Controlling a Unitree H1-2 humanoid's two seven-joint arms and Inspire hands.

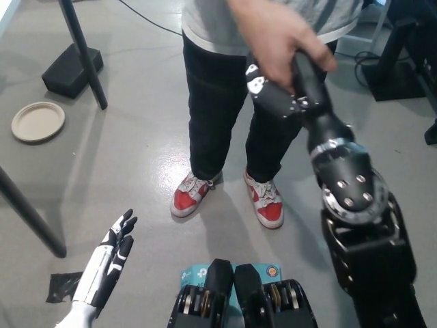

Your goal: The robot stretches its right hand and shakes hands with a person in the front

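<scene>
The black right hand (283, 92) is clasped by the person's hand (283, 41), closed on it, above the red-and-white sneakers (263, 199); the white left hand (109, 263), fingers spread and empty, rests below-left of the sneakers

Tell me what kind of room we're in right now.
Probably a lab or workshop. The floor is bare grey concrete, cables trail across it near dark equipment stands, and a person in sneakers stands in front, gripping the black right hand.
</scene>
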